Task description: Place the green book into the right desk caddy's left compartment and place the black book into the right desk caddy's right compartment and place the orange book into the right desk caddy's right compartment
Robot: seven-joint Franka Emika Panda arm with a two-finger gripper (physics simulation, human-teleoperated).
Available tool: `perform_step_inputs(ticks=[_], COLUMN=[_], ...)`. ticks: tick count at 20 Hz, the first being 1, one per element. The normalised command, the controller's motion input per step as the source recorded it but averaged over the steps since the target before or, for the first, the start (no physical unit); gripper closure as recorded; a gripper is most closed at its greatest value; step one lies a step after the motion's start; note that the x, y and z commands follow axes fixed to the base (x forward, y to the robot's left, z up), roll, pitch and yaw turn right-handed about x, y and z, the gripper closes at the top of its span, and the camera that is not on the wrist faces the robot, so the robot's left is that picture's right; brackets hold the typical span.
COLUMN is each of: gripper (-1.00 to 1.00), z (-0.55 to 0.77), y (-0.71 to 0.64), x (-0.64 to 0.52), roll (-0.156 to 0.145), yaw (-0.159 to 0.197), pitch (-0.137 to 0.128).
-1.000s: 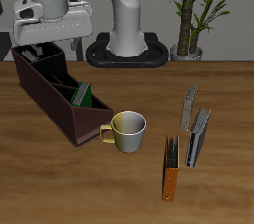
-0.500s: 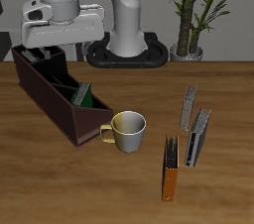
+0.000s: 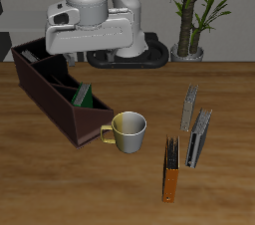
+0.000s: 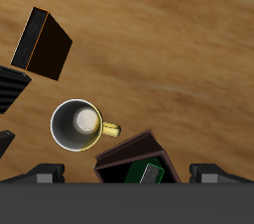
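The right desk caddy [image 3: 55, 95] is a long maroon box. The green book [image 3: 85, 97] stands in its smaller section in front of the slanted divider and also shows at the caddy's end as the green book [image 4: 141, 173]. In the larger right compartment [image 3: 40, 65] a dark shape with a pale edge looks like the black book [image 3: 32, 57]. The orange book [image 3: 171, 172] stands upright near the table's front edge; from above, the orange book [image 4: 42, 45] shows its dark top. My gripper [image 3: 88, 46] hangs high above the caddy's back half. In the wrist view the gripper [image 4: 127, 174] is open and holds nothing.
A cream mug [image 3: 127, 131] stands at the caddy's pointed end, the same mug [image 4: 77, 126] seen from above. Two slim grey books [image 3: 189, 108] [image 3: 199, 137] stand upright behind the orange book. A potted plant [image 3: 194, 10] is at the table's back.
The arm has swung from above the caddy's far end toward the table's middle and risen a little. The books, caddy and mug have not moved.
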Motion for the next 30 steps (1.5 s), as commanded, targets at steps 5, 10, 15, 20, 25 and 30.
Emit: perform_step_inputs(ticks=[5,10,15,20,25,30], gripper=[-1.0,-1.0,-1.0,-1.0,-1.0,-1.0], z=[0.01,-0.02,-0.12,-0.05,-0.13,-0.18], y=[0.35,0.33,0.4,0.23,0.22,0.17], x=[0.3,0.32,0.23,0.21,0.19,0.23], roll=[-0.023,-0.006,0.027,0.015,0.024,0.016], yaw=[-0.012,-0.041,0.021,-0.005,0.003,-0.009], pitch=[0.002,0.006,0.006,-0.011,-0.003,0.0])
